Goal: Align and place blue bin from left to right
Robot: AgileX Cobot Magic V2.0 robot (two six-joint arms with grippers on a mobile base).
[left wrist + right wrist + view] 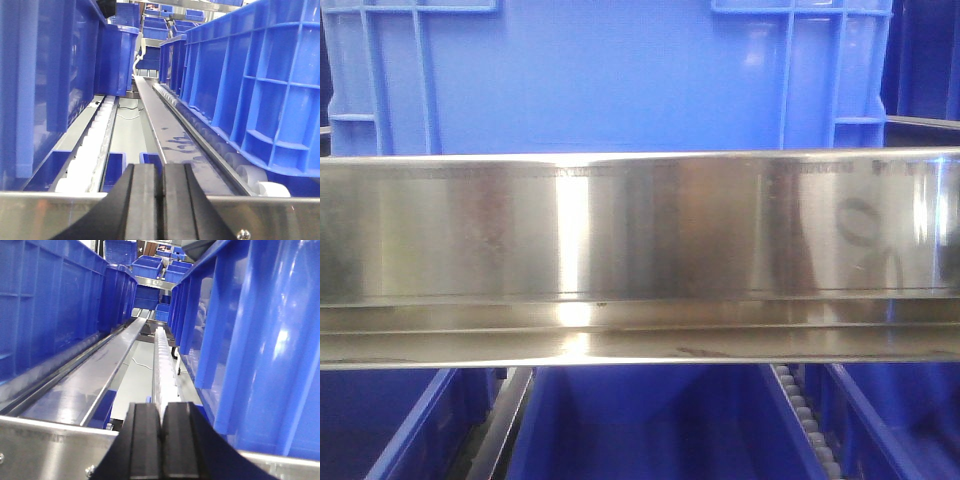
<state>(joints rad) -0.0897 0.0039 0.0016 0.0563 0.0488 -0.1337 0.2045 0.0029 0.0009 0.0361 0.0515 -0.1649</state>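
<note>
blue bin (610, 75): fills the upper part of the front view. Smooth flat side panel faces the camera, ribbed corners at upper left and upper right. Its bottom edge is hidden behind the steel rail.
steel rail (640, 250): shiny band across the full width at mid-frame, in front of the bin.
lower bins (650, 430): along the bottom edge of the front view, seen from above, insides showing.
roller track (807, 420): lower right of the front view, running between two of the lower bins.
left gripper (161, 172): bottom centre of the left wrist view. Black fingers are pressed together along a thin seam, nothing held.
ribbed crate (260, 90): right side of the left wrist view, resting on white rollers.
smooth crate (40, 75): far left of the same view.
right gripper (161, 410): bottom centre of the right wrist view. Fingers are closed on each other, nothing held.
glossy crate wall (270, 340): right half of the right wrist view.
crate row (50, 305): left side of that view.
note: cannot tell which wrist-view crate is the blue bin.
</note>
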